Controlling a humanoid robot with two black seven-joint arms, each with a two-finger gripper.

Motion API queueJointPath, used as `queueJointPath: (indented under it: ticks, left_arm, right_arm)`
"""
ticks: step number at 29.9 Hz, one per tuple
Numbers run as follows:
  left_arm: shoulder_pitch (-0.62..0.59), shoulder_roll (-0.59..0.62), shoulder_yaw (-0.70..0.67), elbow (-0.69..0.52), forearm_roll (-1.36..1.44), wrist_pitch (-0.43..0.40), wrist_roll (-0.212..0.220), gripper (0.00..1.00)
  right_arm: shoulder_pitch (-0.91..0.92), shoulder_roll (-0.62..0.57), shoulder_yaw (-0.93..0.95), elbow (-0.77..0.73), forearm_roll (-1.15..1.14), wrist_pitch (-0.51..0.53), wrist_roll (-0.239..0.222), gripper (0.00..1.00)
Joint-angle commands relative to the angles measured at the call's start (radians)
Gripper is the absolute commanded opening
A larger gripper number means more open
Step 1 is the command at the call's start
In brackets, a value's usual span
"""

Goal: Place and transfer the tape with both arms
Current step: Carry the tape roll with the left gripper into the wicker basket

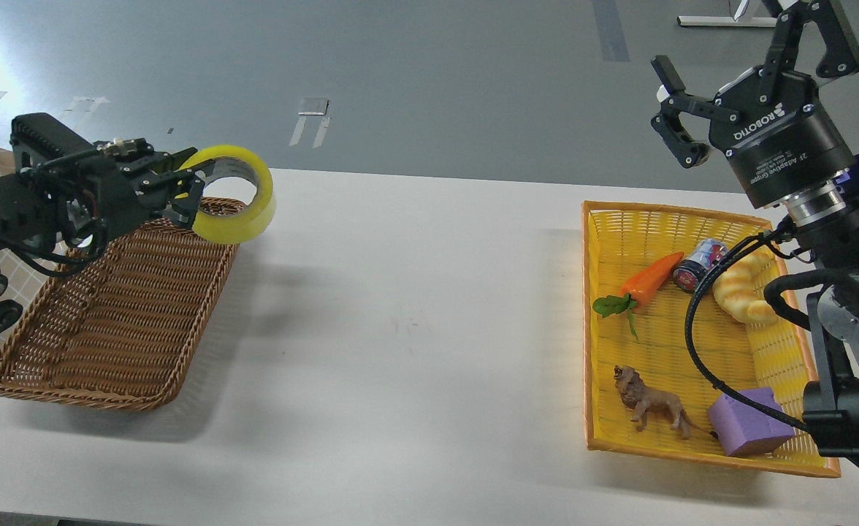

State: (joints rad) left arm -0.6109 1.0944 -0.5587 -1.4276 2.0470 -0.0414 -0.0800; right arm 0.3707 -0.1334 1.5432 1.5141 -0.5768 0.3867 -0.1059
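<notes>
Left gripper [190, 191]: at the 9 o'clock side of the view, held above the far right corner of the brown wicker basket [101, 314]. Its fingers are clamped on the tape [234, 196], one finger passing through the core, the other against the outer face. The tape is lifted clear of the basket, standing on edge, its open centre facing roughly toward the camera. The roll's lower edge overlaps the basket's far rim in the view.

Right gripper [736, 66]: at the 2 o'clock corner, raised above the far edge of the white table [415, 329], fingers spread wide apart with nothing between them. It is well apart from the tape, pointing up and away.

Yellow basket [592, 321]: at the 4 o'clock side of the table, under the right arm. Contents: an orange carrot toy [648, 281] with green leaves at the far left; a small can [700, 264] lying just beside it; a croissant-shaped bread toy [743, 288] at the far right; a brown lion figure [652, 402] standing near the front; a purple block [749, 422] at the front right. A black cable [695, 343] from the right arm loops across the basket.

The brown wicker basket holds no visible items.
</notes>
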Motion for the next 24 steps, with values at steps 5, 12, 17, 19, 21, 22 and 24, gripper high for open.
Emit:
queueJointPath:
  ticks: [5, 12, 17, 19, 21, 22, 24]
  left_arm:
    - [0.118, 0.048, -0.001, 0.120, -0.076, 0.141, -0.059, 0.08]
    - [0.198, 0.032, 0.002, 0.310, -0.082, 0.248, -0.130, 0.09]
    - [0.226, -0.004, 0.003, 0.424, -0.120, 0.291, -0.205, 0.10]
    - [0.235, -0.027, 0.003, 0.453, -0.133, 0.294, -0.231, 0.10]
    - [0.241, -0.033, 0.003, 0.461, -0.134, 0.294, -0.234, 0.10]
    - [0.249, -0.041, 0.002, 0.463, -0.136, 0.296, -0.234, 0.10]
    - [0.252, -0.053, 0.002, 0.463, -0.136, 0.298, -0.234, 0.10]
  right_arm:
    - [-0.013, 0.000, -0.002, 0.001, 0.000, 0.000, 0.000, 1.00]
    - [-0.027, 0.002, -0.003, 0.001, -0.002, 0.000, 0.000, 1.00]
    - [-0.044, 0.002, -0.003, 0.001, -0.003, 0.000, 0.000, 1.00]
    - [-0.047, 0.002, -0.003, 0.001, -0.005, -0.002, 0.000, 1.00]
    - [-0.047, 0.002, -0.005, 0.000, -0.009, -0.002, 0.000, 1.00]
    - [-0.047, 0.003, -0.005, 0.000, -0.014, -0.002, 0.000, 1.00]
    - [-0.049, 0.005, -0.008, 0.000, -0.017, -0.002, 0.000, 1.00]
